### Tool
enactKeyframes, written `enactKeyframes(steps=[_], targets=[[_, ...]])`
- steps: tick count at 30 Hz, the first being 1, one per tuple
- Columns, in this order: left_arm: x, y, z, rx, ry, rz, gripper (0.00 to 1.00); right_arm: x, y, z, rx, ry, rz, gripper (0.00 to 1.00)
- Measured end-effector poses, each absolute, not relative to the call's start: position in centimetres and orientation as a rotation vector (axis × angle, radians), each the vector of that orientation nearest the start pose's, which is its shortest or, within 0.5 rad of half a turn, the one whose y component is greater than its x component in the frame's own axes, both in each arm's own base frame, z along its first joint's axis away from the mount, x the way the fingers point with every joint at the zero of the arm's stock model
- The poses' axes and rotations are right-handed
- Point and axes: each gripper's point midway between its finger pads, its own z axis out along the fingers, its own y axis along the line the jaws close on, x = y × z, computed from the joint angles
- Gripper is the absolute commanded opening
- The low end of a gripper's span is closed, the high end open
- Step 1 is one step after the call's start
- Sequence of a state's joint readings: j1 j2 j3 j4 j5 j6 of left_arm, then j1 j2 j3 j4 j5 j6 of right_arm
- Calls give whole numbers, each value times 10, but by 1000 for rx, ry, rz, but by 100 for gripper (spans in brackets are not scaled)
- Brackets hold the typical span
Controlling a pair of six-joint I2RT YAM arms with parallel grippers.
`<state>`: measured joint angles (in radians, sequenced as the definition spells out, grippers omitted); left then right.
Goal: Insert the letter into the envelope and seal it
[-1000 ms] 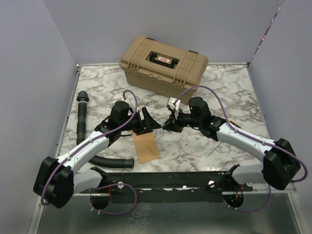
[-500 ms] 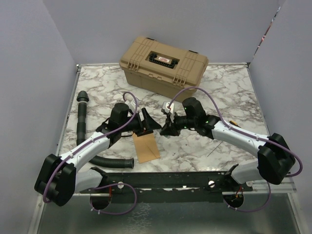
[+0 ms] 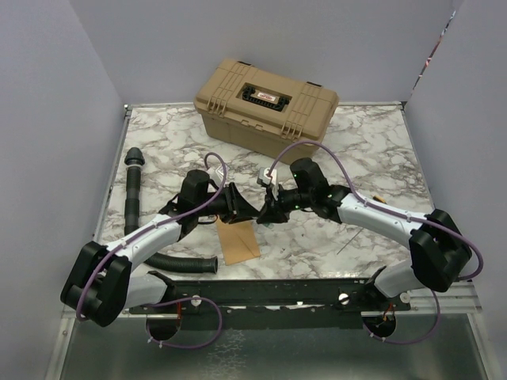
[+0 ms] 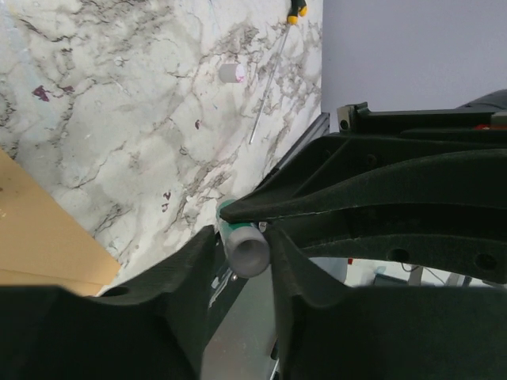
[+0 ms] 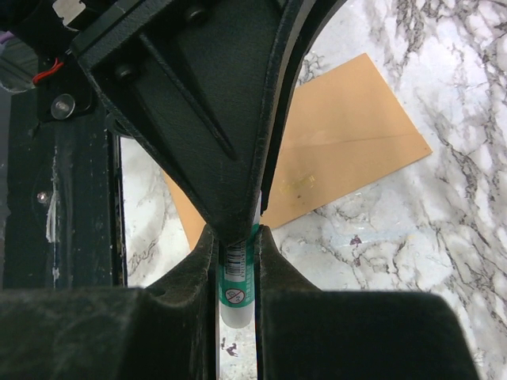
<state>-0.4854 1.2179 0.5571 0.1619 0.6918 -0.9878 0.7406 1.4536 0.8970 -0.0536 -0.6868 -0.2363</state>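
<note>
Snugly pinched glue stick [image 5: 235, 299] (right gripper [image 5: 236, 247])

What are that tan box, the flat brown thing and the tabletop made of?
The tan box looks like moulded matte plastic: ribbed lid, chunky latches. The flat brown envelope seems kraft paper, dull, with a fold line. The tabletop has grey-veined marble patterning with a slight sheen; real stone or a printed laminate, I cannot tell.

The envelope [image 3: 238, 241] lies on the table [image 3: 380, 150], before the case [image 3: 265, 103].
</note>
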Motion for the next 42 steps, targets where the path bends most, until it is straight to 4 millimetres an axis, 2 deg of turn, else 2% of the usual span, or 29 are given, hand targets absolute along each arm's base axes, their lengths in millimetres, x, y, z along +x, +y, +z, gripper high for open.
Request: enactKeyframes(steps=[2,4,5,7,10,11,16,21,24,27,30,33,34,37,39,41,42], targets=[[209,-269,149,-81,2360,-1557,19,212,335,138,-1376,1729,1036,1],[208,-270,149,-70,2360,-1566,2,211,335,137,-1379,1733,1039,1],[207,-270,148,-68,2361,-1571,0,210,335,137,-1380,1737,1039,1],[207,-271,147,-62,2365,-1577,0,209,333,134,-1383,1751,1041,7],[207,-271,144,-66,2376,-1578,0,209,333,131,-1375,1777,1041,42],[207,-271,144,-67,2377,-1576,0,210,333,130,-1366,1795,1041,49],[210,-270,141,-88,2382,-1556,0,219,337,136,-1280,1886,1028,61],[225,-264,133,-166,2363,-1464,0,223,335,143,-1110,2006,1038,72],[236,-260,130,-216,2342,-1400,0,223,323,153,-902,2092,1014,73],[245,-255,134,-239,2300,-1351,0,231,313,179,-605,2149,1007,69],[255,-249,158,-226,2178,-1313,0,238,303,198,-206,2207,1052,65],[261,-242,190,-200,2022,-1300,0,233,297,191,189,2256,1133,65],[262,-238,202,-192,1957,-1301,0,227,300,185,288,2275,1156,65],[261,-231,222,-189,1841,-1300,0,213,316,177,520,2296,1232,65],[260,-227,228,-191,1795,-1299,0,211,331,186,645,2264,1312,65],[260,-224,228,-200,1778,-1293,0,221,340,202,798,2175,1402,65],[260,-223,228,-204,1775,-1291,0,221,341,204,814,2164,1414,65]])
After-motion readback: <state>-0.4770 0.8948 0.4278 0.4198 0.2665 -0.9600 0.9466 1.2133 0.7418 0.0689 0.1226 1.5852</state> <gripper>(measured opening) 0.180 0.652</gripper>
